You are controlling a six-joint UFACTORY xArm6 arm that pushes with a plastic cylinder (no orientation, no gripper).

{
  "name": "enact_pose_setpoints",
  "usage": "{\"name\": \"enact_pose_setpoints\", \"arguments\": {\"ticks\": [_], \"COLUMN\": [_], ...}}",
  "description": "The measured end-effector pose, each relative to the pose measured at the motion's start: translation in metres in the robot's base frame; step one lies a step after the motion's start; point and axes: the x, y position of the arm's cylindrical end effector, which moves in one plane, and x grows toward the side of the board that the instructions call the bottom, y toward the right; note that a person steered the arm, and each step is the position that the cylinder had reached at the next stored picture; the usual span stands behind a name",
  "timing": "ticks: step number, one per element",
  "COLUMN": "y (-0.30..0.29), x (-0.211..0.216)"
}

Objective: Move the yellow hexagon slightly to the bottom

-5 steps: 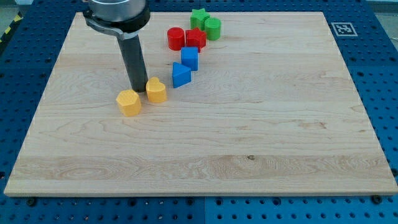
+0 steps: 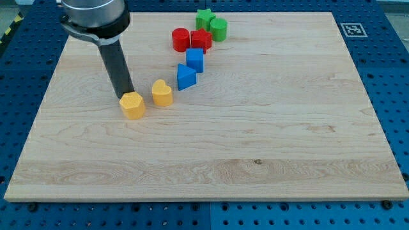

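The yellow hexagon (image 2: 133, 105) lies on the wooden board (image 2: 255, 128) at the view's left of centre. My tip (image 2: 124, 96) stands just above the hexagon's upper left edge, touching it or nearly so. A yellow heart block (image 2: 162, 93) lies just to the view's right of the hexagon, apart from it.
A blue triangular block (image 2: 185, 77) and a blue cube (image 2: 195, 60) lie up and right of the yellow heart. A red cylinder (image 2: 181, 39), a red block (image 2: 200, 40), a green star (image 2: 204, 17) and a green cylinder (image 2: 218, 29) cluster near the board's top edge.
My tip has moved to the view's left, from the gap between the two yellow blocks to just above the hexagon. The blocks have not visibly moved.
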Motion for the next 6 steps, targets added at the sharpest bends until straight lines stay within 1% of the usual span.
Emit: {"name": "enact_pose_setpoints", "arguments": {"ticks": [3,4,6], "y": [0.0,-0.008,-0.015], "x": [0.006,-0.019,-0.102]}}
